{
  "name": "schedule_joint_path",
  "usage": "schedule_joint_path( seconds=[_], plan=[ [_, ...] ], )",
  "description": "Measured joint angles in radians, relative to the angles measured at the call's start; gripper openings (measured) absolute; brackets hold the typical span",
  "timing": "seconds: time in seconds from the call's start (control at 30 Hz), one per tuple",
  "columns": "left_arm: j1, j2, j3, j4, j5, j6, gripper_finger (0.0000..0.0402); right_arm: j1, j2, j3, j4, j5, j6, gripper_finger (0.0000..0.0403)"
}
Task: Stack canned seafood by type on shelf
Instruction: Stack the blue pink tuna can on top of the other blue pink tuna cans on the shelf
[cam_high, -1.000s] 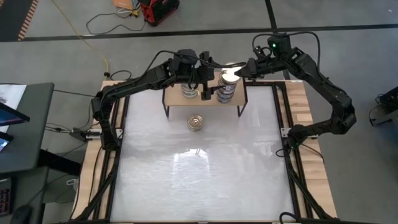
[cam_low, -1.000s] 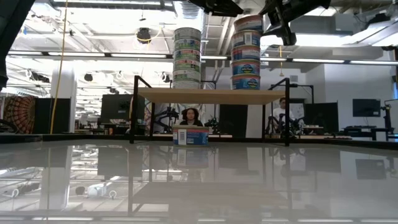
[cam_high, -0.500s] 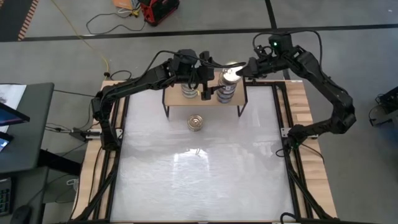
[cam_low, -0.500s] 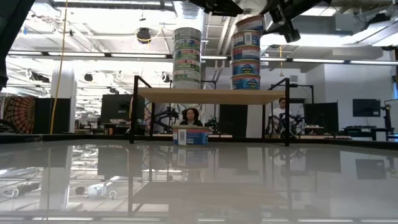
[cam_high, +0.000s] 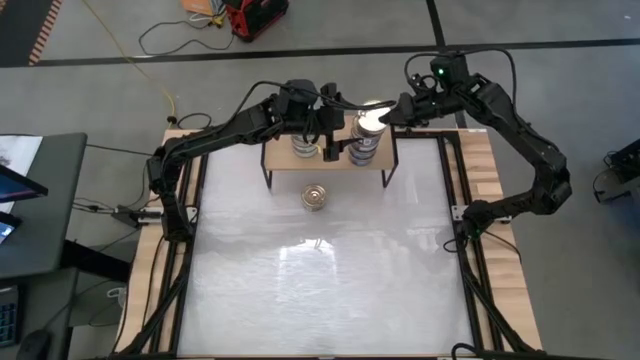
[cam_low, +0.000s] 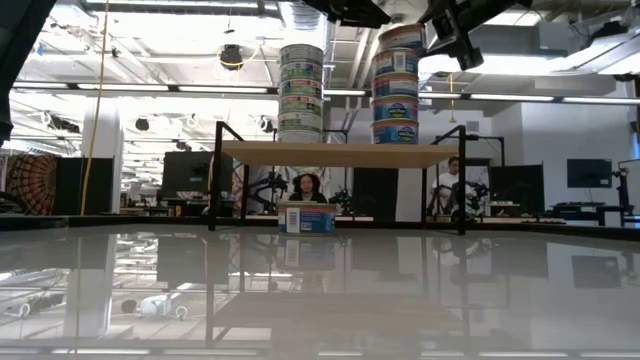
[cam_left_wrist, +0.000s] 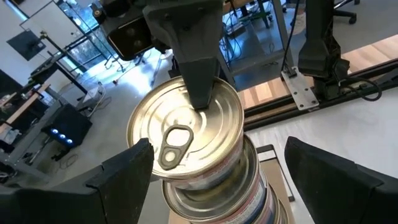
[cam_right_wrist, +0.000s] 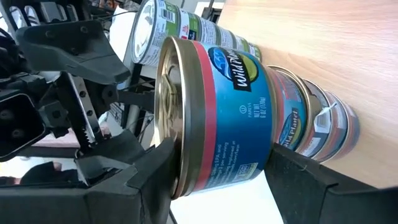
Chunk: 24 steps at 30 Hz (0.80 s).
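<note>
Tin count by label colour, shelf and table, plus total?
Green-label tins, stacked on the shelf: 4
Blue-label tins, stacked on the shelf: 5
Blue-label tin on the table: 1
Total: 10

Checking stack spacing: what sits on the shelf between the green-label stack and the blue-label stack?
Nothing: the low view shows bare shelf between the green-label stack and the blue-label stack.
</note>
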Motion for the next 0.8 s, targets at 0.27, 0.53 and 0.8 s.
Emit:
schedule_joint_path(
  seconds=[0.27,0.53,0.8],
  plan=[
    [0.0,0.0,0.0,0.006,0.0,0.008,0.0347,0.0,0.001,0.067,-0.039,0.005,-0.009,0.0256],
    [0.0,0.0,0.0,0.007,0.006,0.003,0.0347,0.022,0.05,0.066,-0.066,0.042,-0.052,0.0256],
    [0.0,0.0,0.0,-0.009,0.018,0.023,0.0347,0.019,0.049,0.066,-0.074,0.031,-0.053,0.0256]
  ],
)
